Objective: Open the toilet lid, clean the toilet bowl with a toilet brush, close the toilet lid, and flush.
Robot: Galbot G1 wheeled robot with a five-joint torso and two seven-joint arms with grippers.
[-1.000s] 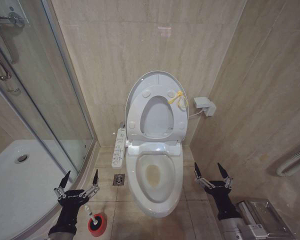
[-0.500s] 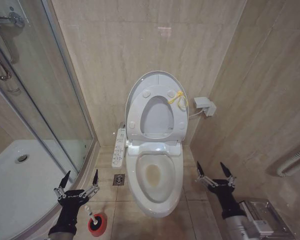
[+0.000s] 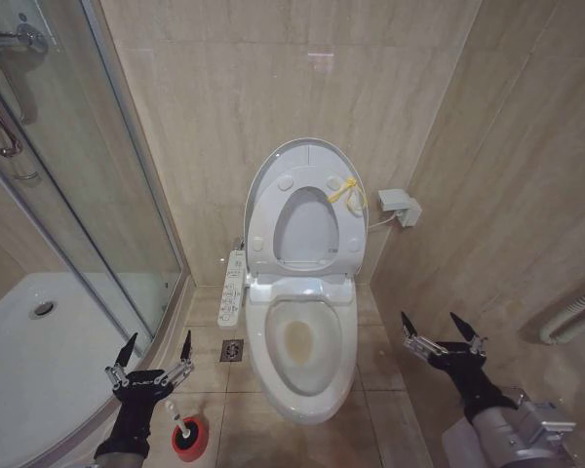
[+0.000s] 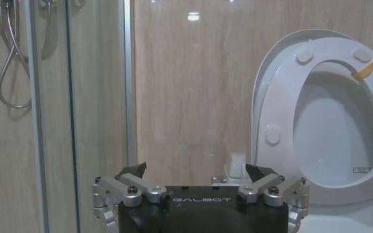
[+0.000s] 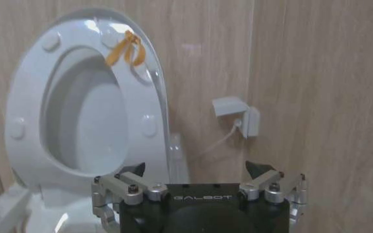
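Looking down, I see the toilet lid (image 3: 302,156) already up against the wall with the seat, and the toilet bowl (image 3: 305,343) exposed and stained. The toilet brush (image 3: 176,423) stands in its red holder (image 3: 189,439), directly under my left gripper (image 3: 154,355), fingers spread, empty. My right gripper (image 3: 441,331) hangs open beside the bowl. Scrubbing, closing and flushing remain.

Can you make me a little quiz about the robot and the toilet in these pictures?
1. True or false: the toilet lid is raised.
2. Which gripper is nearer the toilet brush: A left gripper, B right gripper?
3. Fill in: the tie on the seat is ____.

Key: 1 true. 2 A; the brush stands in its red holder on the floor. 3 yellow.
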